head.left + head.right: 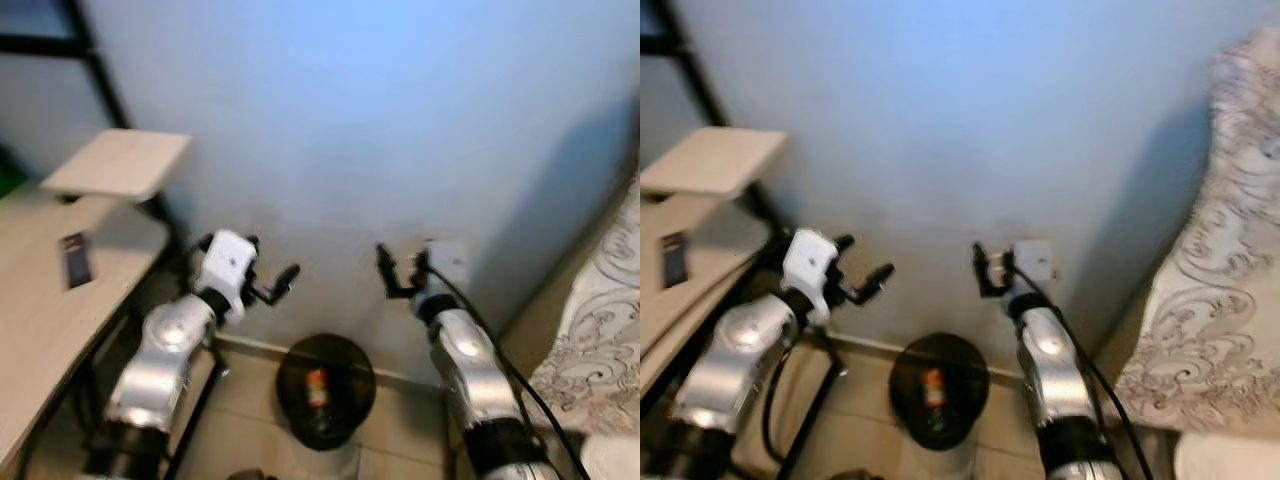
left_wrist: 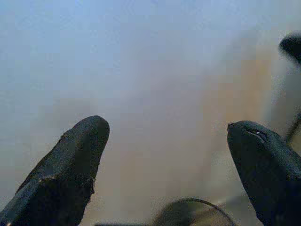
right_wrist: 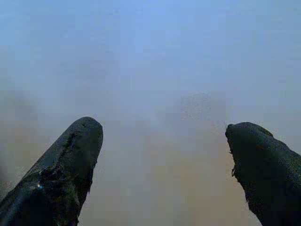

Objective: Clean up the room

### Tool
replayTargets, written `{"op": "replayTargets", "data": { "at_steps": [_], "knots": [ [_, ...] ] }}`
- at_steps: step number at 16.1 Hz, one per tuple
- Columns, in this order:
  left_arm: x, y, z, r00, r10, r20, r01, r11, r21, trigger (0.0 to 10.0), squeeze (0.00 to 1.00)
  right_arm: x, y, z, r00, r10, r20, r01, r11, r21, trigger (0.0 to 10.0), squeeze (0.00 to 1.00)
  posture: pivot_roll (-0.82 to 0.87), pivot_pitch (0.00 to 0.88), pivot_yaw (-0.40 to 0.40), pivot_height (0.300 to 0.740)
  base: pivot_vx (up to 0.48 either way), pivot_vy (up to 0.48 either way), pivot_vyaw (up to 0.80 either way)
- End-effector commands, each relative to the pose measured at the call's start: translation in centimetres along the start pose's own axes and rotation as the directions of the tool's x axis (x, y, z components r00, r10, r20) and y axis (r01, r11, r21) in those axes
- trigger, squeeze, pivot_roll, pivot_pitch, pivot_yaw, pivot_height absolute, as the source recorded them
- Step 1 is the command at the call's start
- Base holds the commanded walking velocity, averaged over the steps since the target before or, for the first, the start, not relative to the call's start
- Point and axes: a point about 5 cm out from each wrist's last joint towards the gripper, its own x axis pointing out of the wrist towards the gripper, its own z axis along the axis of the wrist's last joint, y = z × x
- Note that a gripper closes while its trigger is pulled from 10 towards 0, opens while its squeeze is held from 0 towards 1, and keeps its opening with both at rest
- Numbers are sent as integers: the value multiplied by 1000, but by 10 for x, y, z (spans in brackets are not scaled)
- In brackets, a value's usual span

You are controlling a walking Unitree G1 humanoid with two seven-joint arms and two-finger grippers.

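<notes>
**Robot faces the wall, bin on the floor between its arms**

The robot stands close to a pale blue wall (image 1: 400,110). Both arms are raised toward it. The left gripper (image 1: 268,270) has its two black fingers spread apart and holds nothing. The right gripper (image 1: 398,270) also has its fingers spread wide and is empty; in the wrist views, the fingers (image 3: 66,169) point at the bare wall.

On the tiled floor (image 1: 400,430), at the foot of the wall and between the two arms, stands a round black bin (image 1: 325,388). A small can or bottle with red on it (image 1: 317,385) lies inside; the blur hides which.

On the robot's left is a light wooden desk (image 1: 40,330) on a black frame, with a dark flat thing (image 1: 75,258) on top. On its right hangs a patterned bedcover (image 1: 1210,300). The open floor is the narrow strip between desk and bed.
</notes>
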Motion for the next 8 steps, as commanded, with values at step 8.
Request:
{"op": "replayTargets", "data": {
  "at_steps": [8],
  "knots": [
    [-8,11,-4,996,88,-30,-88,996,10,10000,0,-14,-2,16,993,-103,65,95,989,113,10000,0,28,0,18,740,0,0,-788]
  ]
}}
